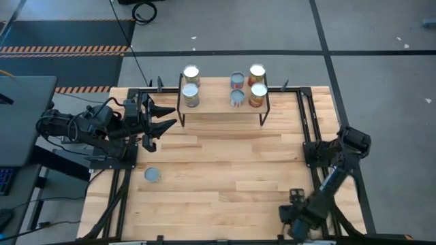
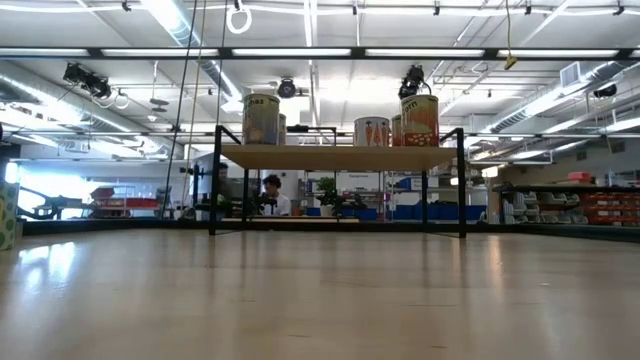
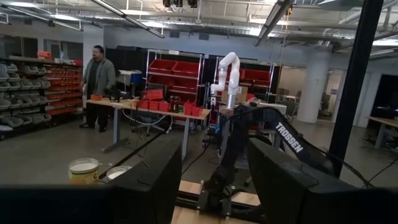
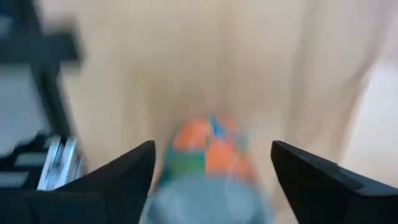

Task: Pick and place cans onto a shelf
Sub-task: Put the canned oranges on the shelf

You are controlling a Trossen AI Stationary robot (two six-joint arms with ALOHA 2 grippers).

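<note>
The shelf [image 1: 221,102] stands at the table's far edge, with several cans [image 1: 191,94] upright on its top board; they also show in the low view [image 2: 261,118]. One silver-topped can [image 1: 152,175] stands alone on the table at the near left. My right gripper [image 4: 211,174] is open near the table's near right corner [image 1: 294,212]. Its fingers stand on either side of an orange-labelled can [image 4: 208,165], which is blurred. My left gripper [image 1: 167,116] is open and empty, held level just left of the shelf.
Black metal rails [image 1: 310,129] run along the table's left and right sides. The bare wooden tabletop [image 1: 231,163] lies between the arms. A person [image 3: 98,78] stands in the room beyond the table.
</note>
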